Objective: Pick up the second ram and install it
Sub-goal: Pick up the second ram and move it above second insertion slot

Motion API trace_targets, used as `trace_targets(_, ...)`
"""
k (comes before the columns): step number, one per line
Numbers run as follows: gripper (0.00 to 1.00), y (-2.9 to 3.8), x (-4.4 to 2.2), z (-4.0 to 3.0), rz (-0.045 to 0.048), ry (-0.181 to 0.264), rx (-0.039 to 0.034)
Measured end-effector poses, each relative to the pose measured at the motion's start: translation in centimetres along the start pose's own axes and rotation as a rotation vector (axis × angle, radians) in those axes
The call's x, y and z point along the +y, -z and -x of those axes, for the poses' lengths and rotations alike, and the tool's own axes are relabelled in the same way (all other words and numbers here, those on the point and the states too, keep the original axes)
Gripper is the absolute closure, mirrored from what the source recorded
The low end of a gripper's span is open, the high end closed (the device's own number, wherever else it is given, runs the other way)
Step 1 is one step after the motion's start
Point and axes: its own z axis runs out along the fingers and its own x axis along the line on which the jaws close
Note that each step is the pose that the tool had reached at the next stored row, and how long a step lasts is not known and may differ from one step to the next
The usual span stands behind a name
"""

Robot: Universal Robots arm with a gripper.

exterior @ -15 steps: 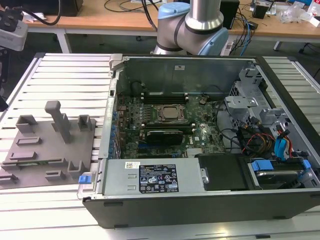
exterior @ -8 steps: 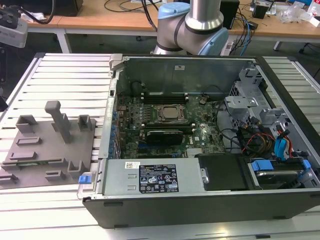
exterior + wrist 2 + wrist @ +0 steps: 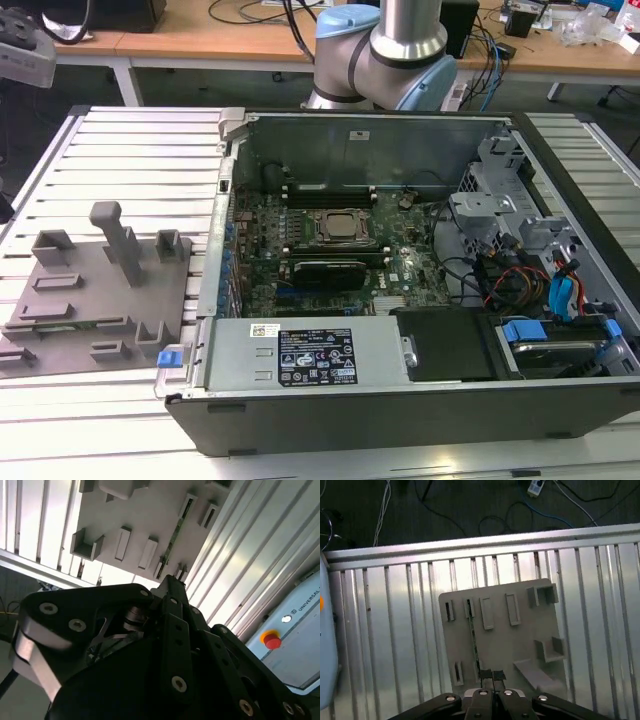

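The second ram (image 3: 473, 640) is a thin dark green stick standing on edge in a long slot of the grey fixture plate (image 3: 515, 640). In the second wrist view the ram (image 3: 172, 537) lies just beyond the fingertips. My gripper (image 3: 493, 676) hovers high above the plate, close to one end of the stick and apart from it. Its fingers are shut together with nothing between them, as the gripper (image 3: 179, 572) also shows in the second wrist view. In the exterior view the fixture plate (image 3: 95, 300) lies to the left of the open computer case (image 3: 400, 395).
A grey upright post (image 3: 120, 240) rises from the fixture plate, with small brackets around it. The plate rests on a ribbed aluminium table (image 3: 395, 630). Inside the case, the motherboard (image 3: 330, 245) carries a silver processor (image 3: 338, 226) between dark memory slots. The arm's base (image 3: 385, 50) stands behind the case.
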Motion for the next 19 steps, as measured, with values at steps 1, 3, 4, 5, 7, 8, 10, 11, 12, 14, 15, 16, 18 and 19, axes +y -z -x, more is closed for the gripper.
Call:
trace_targets(1, 0.89, 0.00, 0.00, 0.00, 0.0004, 0.017, 0.0008)
trace_targets(3, 0.89, 0.00, 0.00, 0.00, 0.0011, 0.046, 0.0020)
trace_targets(4, 0.89, 0.00, 0.00, 0.00, 0.0016, 0.067, 0.0030)
trace_targets(5, 0.89, 0.00, 0.00, 0.00, 0.0019, 0.078, 0.0036)
trace_targets(7, 0.89, 0.00, 0.00, 0.00, 0.0026, 0.107, 0.0048)
trace_targets(8, 0.89, 0.00, 0.00, 0.00, 0.0028, 0.117, 0.0053)
trace_targets(10, 0.89, 0.00, 0.00, 0.00, 0.0033, 0.139, 0.0063)
trace_targets(11, 0.89, 0.00, 0.00, 0.00, 0.0035, 0.146, 0.0066)
trace_targets(12, 0.89, 0.00, 0.00, 0.00, 0.0038, 0.155, 0.0070)
trace_targets(14, 0.89, 0.00, 0.00, 0.00, 0.0044, 0.182, 0.0083)
trace_targets(15, 0.89, 0.00, 0.00, 0.00, 0.0047, 0.194, 0.0088)
trace_targets(16, 0.89, 0.00, 0.00, 0.00, 0.0050, 0.207, 0.0093)
trace_targets(18, 0.89, 0.00, 0.00, 0.00, 0.0056, 0.232, 0.0105)
trace_targets(19, 0.89, 0.00, 0.00, 0.00, 0.0059, 0.247, 0.0112)
